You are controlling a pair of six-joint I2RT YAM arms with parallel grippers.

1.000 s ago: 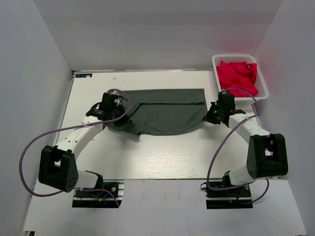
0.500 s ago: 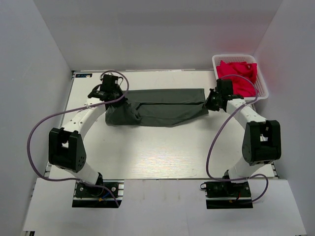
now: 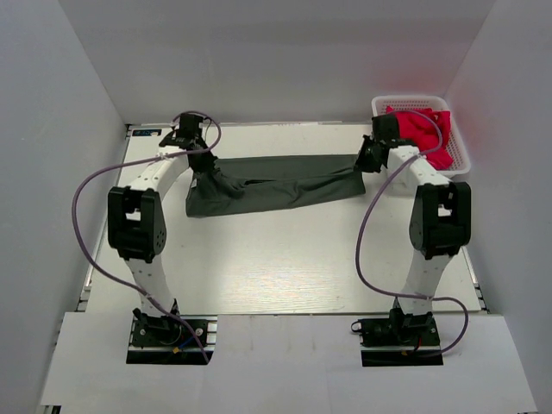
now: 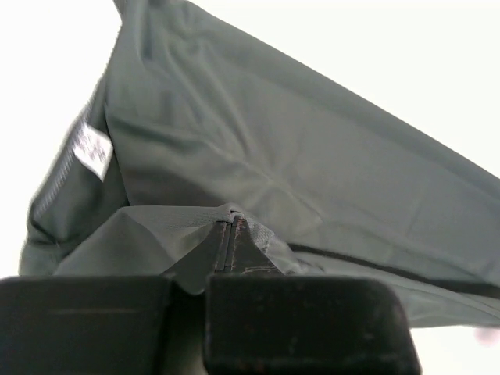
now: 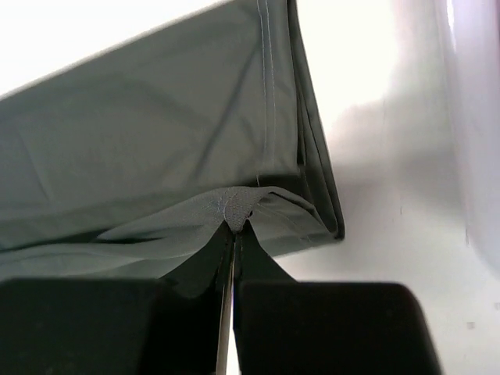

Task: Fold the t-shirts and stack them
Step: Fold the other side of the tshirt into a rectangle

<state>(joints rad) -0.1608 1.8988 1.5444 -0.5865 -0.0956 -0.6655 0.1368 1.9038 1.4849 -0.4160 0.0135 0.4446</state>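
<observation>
The left fingers (image 4: 234, 244) are pinched tight on a fold at the left end of the dark grey shirt (image 3: 276, 183). The right fingers (image 5: 239, 251) are clamped on a bunched edge at its right end. On the white bench (image 3: 259, 267) the shirt is stretched into a long band across the far half, between the two arms. A white basket (image 3: 460, 155) at the far right corner holds the red shirts (image 3: 424, 129). A small pale label (image 4: 94, 148) shows near the grey shirt's neck.

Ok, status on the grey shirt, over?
Left gripper shut on grey t-shirt, left edge. Right gripper shut on its right edge. Red t-shirts in white basket, far right. No obstruction seen.
</observation>
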